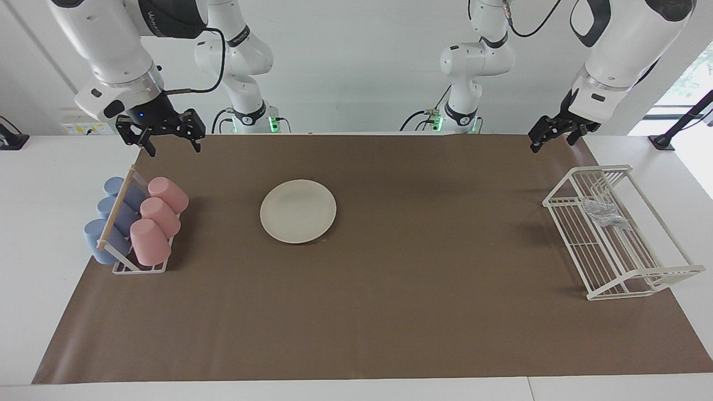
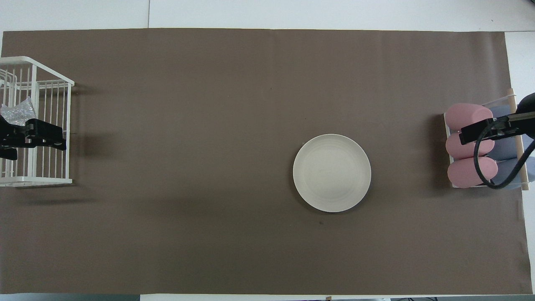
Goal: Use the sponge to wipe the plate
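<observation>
1. Facing view: both arms are seen in part, raised off the table. The right gripper point(image 1: 170, 139) hangs over the brown mat point(image 1: 390, 312) edge, above the cup rack's point(image 1: 139, 267) robot-side end; its fingers are spread wide, nothing is held.
2. Facing view: the left gripper point(image 1: 551, 138) hangs over the mat's corner at the left arm's end, just robot-side of the wire basket point(image 1: 618, 278). Its fingers are spread wide; nothing is seen held.
3. Overhead view: only gripper tips are shown. The left gripper point(image 2: 31, 136) appears over the wire basket point(image 2: 39, 179), and the right gripper point(image 2: 480, 131) over the pink cups point(image 2: 464, 115); height cannot be read here, contact is ruled out only by the facing view.
4. The wire basket, at the left arm's end, holds the sponge point(image 1: 604, 214), lying on the basket floor in its robot-side half. In the overhead view the sponge point(image 2: 19, 113) is partly covered by the gripper.
5. The cup rack, at the right arm's end, holds three pink cups point(image 1: 159, 217) and three blue cups point(image 1: 111, 214), all lying tilted on their sides, in two rows parted by a wooden bar point(image 1: 115, 209).
6. The plate point(image 1: 298, 211) lies flat on the mat, nothing on it, nearer the cup rack than the basket, well apart from the sponge.
</observation>
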`<act>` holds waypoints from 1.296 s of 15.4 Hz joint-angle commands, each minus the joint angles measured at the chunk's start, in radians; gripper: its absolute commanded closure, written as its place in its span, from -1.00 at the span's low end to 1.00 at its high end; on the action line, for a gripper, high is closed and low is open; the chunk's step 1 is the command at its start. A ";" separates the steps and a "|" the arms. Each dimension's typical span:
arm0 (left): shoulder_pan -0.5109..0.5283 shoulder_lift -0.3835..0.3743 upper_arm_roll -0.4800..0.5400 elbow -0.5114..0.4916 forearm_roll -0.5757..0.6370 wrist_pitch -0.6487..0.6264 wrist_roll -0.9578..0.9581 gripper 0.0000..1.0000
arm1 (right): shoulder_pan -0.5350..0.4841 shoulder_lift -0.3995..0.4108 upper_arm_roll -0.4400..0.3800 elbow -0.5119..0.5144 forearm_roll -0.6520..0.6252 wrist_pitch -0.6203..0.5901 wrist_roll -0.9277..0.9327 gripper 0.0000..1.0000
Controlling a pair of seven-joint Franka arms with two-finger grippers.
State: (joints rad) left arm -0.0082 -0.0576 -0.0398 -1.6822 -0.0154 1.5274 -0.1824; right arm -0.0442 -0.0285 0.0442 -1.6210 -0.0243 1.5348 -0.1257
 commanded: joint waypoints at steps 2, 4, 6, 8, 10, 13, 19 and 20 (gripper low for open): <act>-0.053 0.047 0.058 0.056 -0.021 -0.012 -0.005 -1.00 | 0.000 0.007 0.006 0.015 -0.017 -0.007 0.024 -1.00; -0.065 0.088 0.057 0.145 -0.024 -0.114 -0.005 -1.00 | 0.000 0.005 0.006 0.015 -0.017 -0.007 0.024 -1.00; -0.065 0.099 0.057 0.182 -0.029 -0.151 -0.005 -1.00 | 0.000 0.007 0.006 0.015 -0.017 -0.007 0.026 -1.00; -0.069 0.087 0.057 0.152 -0.032 -0.144 -0.003 -1.00 | 0.000 0.007 0.006 0.015 -0.017 -0.007 0.026 -1.00; -0.076 0.076 0.057 0.136 -0.032 -0.142 -0.008 -1.00 | 0.000 0.005 0.006 0.015 -0.017 -0.007 0.024 -1.00; -0.067 0.073 0.055 0.130 -0.032 -0.127 -0.006 -1.00 | 0.000 0.007 0.006 0.015 -0.017 -0.007 0.026 -1.00; -0.069 0.071 0.055 0.127 -0.034 -0.104 -0.003 -1.00 | 0.000 0.007 0.006 0.015 -0.017 -0.007 0.026 -1.00; -0.070 0.071 0.055 0.122 -0.034 -0.095 0.001 -1.00 | 0.000 0.007 0.006 0.015 -0.017 -0.007 0.026 -1.00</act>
State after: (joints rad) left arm -0.0650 0.0165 0.0025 -1.5510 -0.0325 1.4117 -0.1832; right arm -0.0442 -0.0285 0.0442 -1.6209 -0.0243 1.5348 -0.1257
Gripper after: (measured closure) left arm 0.000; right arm 0.000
